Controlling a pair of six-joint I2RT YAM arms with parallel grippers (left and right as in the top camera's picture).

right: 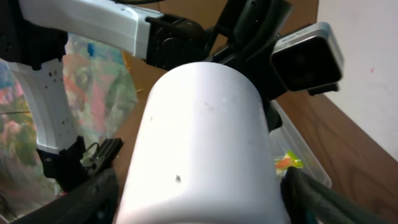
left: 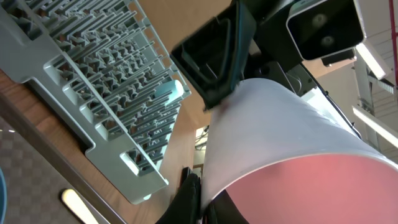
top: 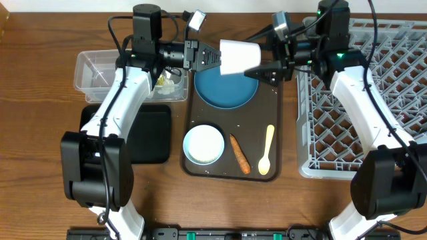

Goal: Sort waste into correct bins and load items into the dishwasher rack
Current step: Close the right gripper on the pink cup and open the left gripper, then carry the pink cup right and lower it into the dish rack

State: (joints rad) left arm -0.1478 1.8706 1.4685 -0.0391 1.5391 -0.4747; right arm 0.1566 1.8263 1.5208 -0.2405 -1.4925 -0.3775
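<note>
The left gripper [top: 212,57] pinched the little cup [top: 239,57] at its open end. In the left wrist view one of its fingers [left: 189,193] lay right along the rim. The pink inside of the cup faced that camera. The cup lay on its side up in the air, between the two grippers.

The right gripper [top: 267,67] was at the cup's other end, by the closed white bottom. Its fingers [right: 93,196] were spread, one on each side of the cup and very close to it. In the left wrist view one of them touched the cup's white wall. I could not tell if they squeezed the cup or only stood around it.

Down below both grippers was the dark blue plate [top: 223,90], on the brown tray [top: 283,127]. On the same tray, closer to the robot than the grippers, were the white bowl [top: 203,145], the carrot piece [top: 239,154] and the yellow spoon [top: 266,150].

The grey rack [top: 393,100] was on the outer side of the right gripper. The clear tub [top: 93,70] was on the outer side of the left gripper, with a bright wrapper [right: 286,160] inside it.
</note>
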